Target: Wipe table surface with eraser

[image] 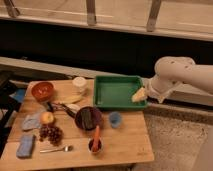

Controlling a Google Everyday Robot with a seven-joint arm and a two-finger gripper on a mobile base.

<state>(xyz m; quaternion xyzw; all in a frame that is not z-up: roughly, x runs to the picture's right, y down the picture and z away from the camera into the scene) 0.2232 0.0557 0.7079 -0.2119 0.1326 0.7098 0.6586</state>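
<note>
The table surface (pixel 125 142) is a light tan wooden plank top that fills the lower left. The eraser (pixel 86 118) is a small dark block lying in the purple bowl (pixel 80 122) near the table's middle. My gripper (pixel 140 94) is at the end of the white arm (pixel 175 74) and hangs at the right rim of the green tray (pixel 117 90). It is well to the right of the eraser and apart from it.
On the table stand an orange bowl (pixel 42 91), a white cup (pixel 79 84), a small blue cup (pixel 115 119) and a cup with a carrot (pixel 95 141). An apple (pixel 47 117), grapes (pixel 51 133), blue-grey cloth (pixel 30 122), light blue sponge (pixel 25 146) and fork (pixel 55 149) lie at the left.
</note>
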